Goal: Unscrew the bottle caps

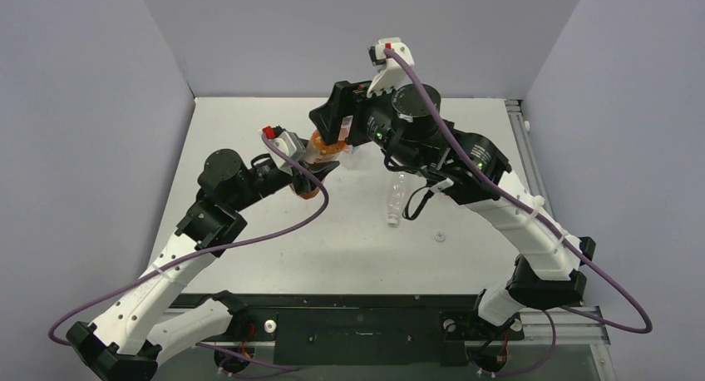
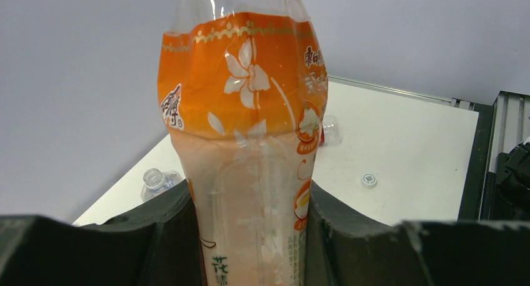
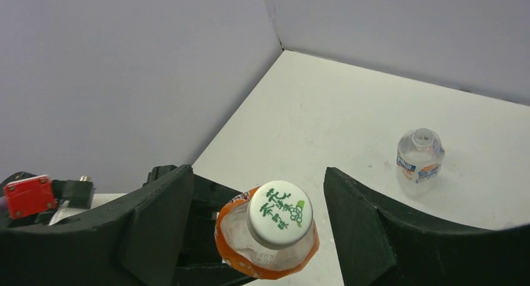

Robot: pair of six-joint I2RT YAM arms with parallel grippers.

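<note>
Our left gripper point(image 2: 250, 230) squeezes the bottle point(image 2: 244, 111) tight. The cap point(image 3: 280, 213) sits on top, between the wide-apart fingers of our right gripper point(image 3: 259, 214). We should pinch the cap evenly, then twist slowly.

Non-task items: bottles, tabletop, enclosure walls.
Clear plastic bottle with orange printed label point(image 1: 320, 148) sits over the left-centre of the white tabletop point(image 1: 366, 256); base is clear of the table. Small clear plastic bottle point(image 1: 396, 196) lies on its side mid-tabletop. Further clear plastic bottle point(image 2: 156, 181) near the tabletop edge by the wall, seen from the left wrist. Pale grey walls point(image 1: 83, 106) on three sides.
</note>
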